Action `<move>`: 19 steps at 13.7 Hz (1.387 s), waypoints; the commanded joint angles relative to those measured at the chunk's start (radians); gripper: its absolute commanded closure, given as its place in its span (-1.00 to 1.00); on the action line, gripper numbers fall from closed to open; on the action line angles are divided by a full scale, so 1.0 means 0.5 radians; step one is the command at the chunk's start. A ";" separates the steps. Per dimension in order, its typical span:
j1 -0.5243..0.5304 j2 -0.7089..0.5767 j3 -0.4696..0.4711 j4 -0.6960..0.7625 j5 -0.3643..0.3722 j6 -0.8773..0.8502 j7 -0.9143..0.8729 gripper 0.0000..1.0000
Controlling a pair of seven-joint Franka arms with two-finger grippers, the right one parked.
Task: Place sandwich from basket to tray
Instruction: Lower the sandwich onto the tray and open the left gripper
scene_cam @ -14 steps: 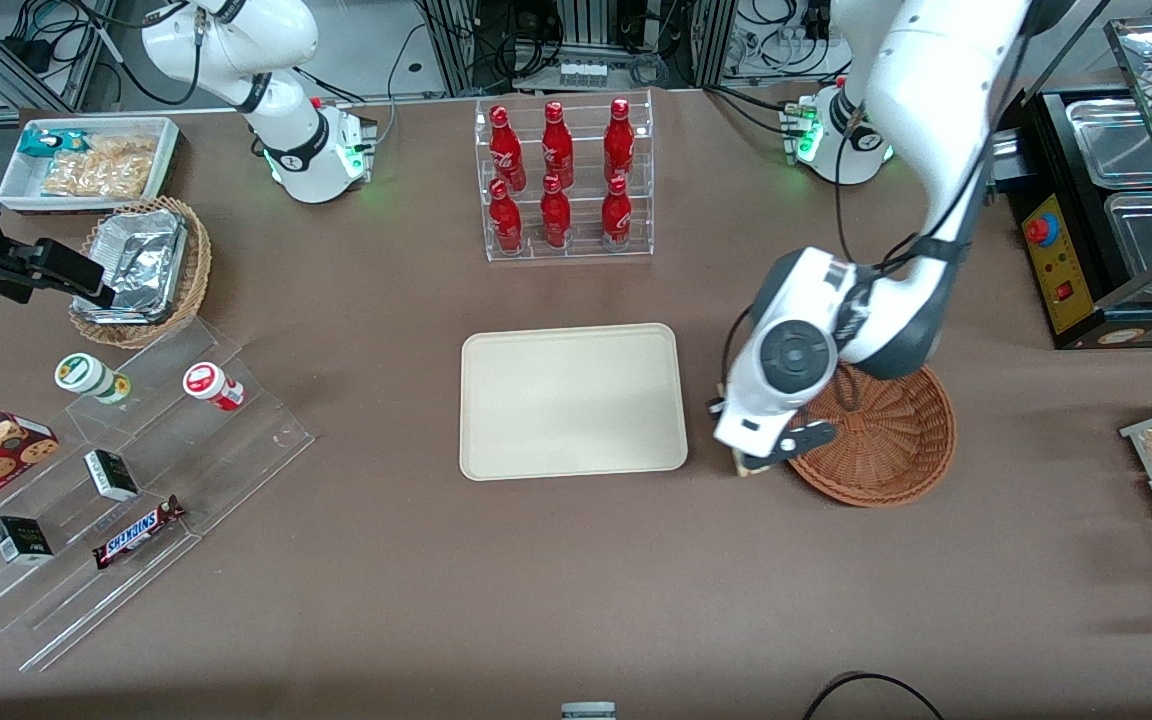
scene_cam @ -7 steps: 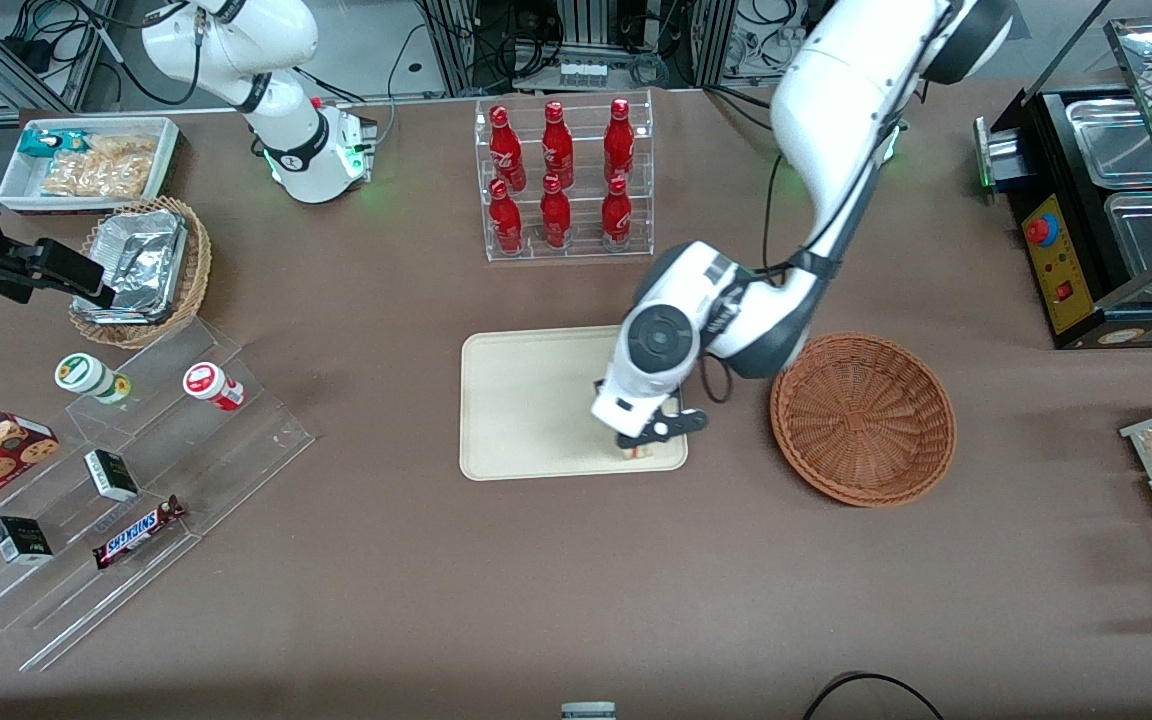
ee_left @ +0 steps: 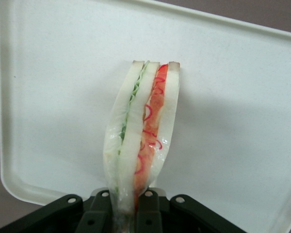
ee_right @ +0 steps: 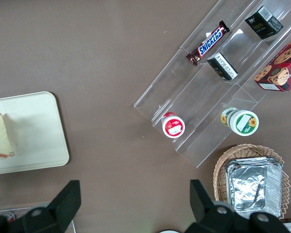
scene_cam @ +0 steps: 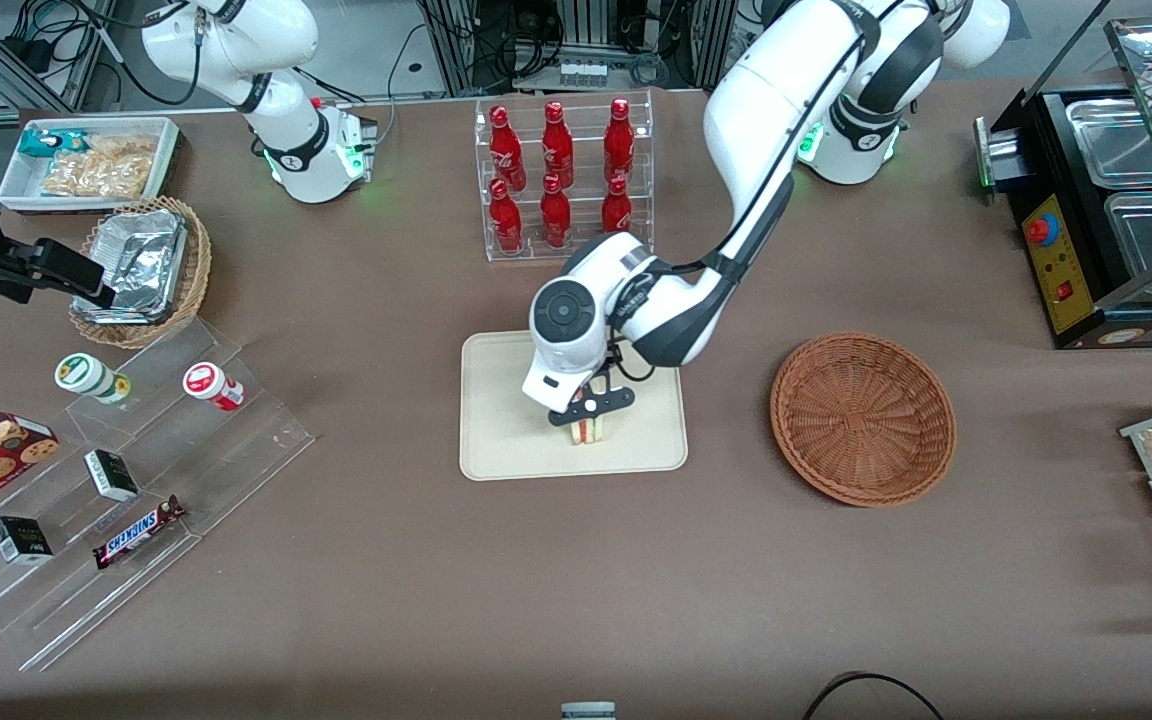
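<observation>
The sandwich (scene_cam: 588,430) is a white bread wedge with red and green filling stripes, wrapped in clear film. My left gripper (scene_cam: 589,417) is shut on it over the cream tray (scene_cam: 506,400), near the tray's front edge. In the left wrist view the sandwich (ee_left: 141,131) hangs between the two black fingers (ee_left: 152,208), with the tray (ee_left: 53,97) close beneath it. Whether it touches the tray I cannot tell. The right wrist view shows the sandwich (ee_right: 1,136) on or just over the tray (ee_right: 34,131). The reddish-brown basket (scene_cam: 863,417) stands empty beside the tray, toward the working arm's end.
A clear rack of red bottles (scene_cam: 561,180) stands farther from the front camera than the tray. Toward the parked arm's end are a stepped acrylic shelf with snacks (scene_cam: 116,480), a foil-lined wicker basket (scene_cam: 141,268) and a white snack bin (scene_cam: 86,163). A food warmer (scene_cam: 1116,200) stands at the working arm's end.
My gripper has carried the sandwich from beside the basket's rim across to the tray, first over its near corner, now over its middle front. The basket is left empty.
</observation>
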 commanded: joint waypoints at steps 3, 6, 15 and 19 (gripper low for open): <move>-0.057 0.083 0.028 0.117 0.045 0.023 -0.092 0.57; -0.054 0.071 0.028 0.117 0.042 0.027 -0.092 -1.00; 0.038 -0.410 0.037 -0.048 0.048 -0.222 -0.010 -1.00; 0.044 -0.570 0.134 -0.202 0.045 -0.316 0.119 -1.00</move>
